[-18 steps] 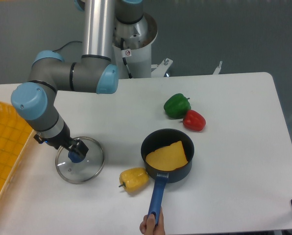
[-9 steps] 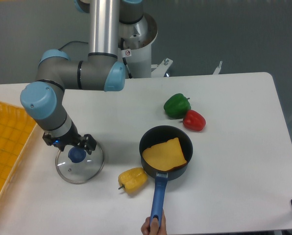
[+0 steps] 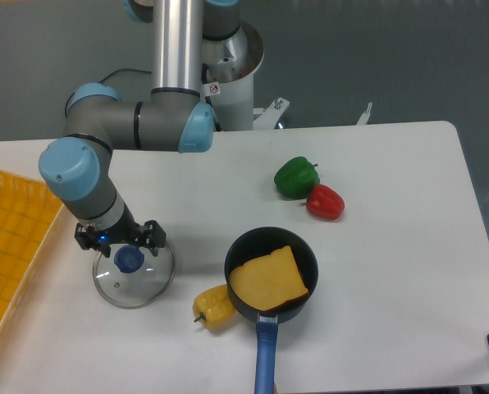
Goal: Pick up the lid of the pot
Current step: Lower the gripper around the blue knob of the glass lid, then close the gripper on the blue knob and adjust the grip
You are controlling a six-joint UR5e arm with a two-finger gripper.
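The gripper hangs from the arm at the left, over the far part of the pot lid, with its black fingers spread apart left and right. The pot lid lies flat on the table, a round clear disc with a thin rim. Its blue knob shows just in front of the fingers, with nothing seen gripping it. The gap in height between fingertips and knob is hard to judge.
A black pan with a blue handle holds an orange-yellow piece. Beside it is a yellow pepper; green and red peppers lie farther back. A yellow basket stands left.
My gripper has turned and shifted right over the lid, which has stayed put. The pan has slid left and forward, the yellow pepper has moved left, and the hand has mostly left view.
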